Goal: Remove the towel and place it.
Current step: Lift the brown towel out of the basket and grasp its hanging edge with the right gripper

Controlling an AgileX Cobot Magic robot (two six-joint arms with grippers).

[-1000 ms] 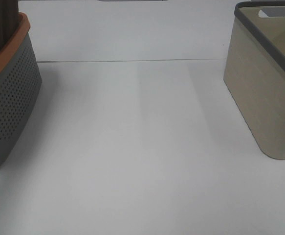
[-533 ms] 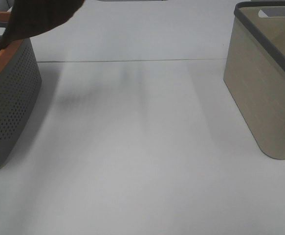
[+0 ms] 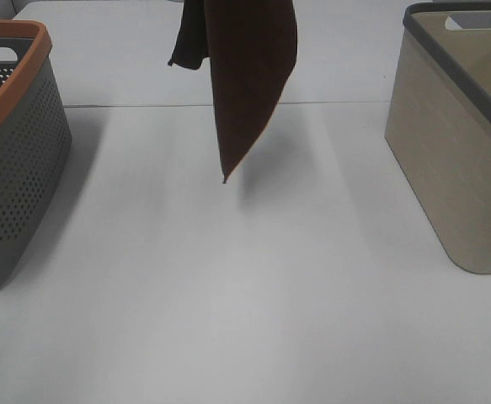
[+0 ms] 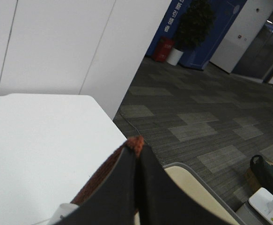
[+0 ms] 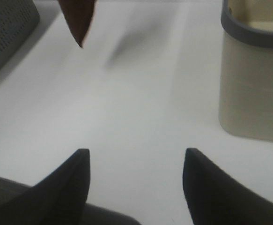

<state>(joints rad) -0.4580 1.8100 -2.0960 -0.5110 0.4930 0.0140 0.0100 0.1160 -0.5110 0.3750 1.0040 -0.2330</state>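
A white table (image 3: 253, 295) fills the high view, and the left wrist view shows a carpeted office floor (image 4: 197, 126) beyond the table's edge. A grey perforated basket (image 3: 18, 168) with an orange rim sits at the left edge of the high frame. A beige basket (image 3: 456, 168) with a dark grey rim sits at the right edge. The towel (image 3: 249, 76) hangs down from the top centre of that frame, between the two baskets and clear of the table, narrowing to a point at its lowest corner. The left claw (image 4: 136, 161) is pinched tight on the towel's upper edge, with a reddish fringe showing at the fingertips. The right claw (image 5: 134, 176) is over the table with its fingers spread wide, holding nothing.
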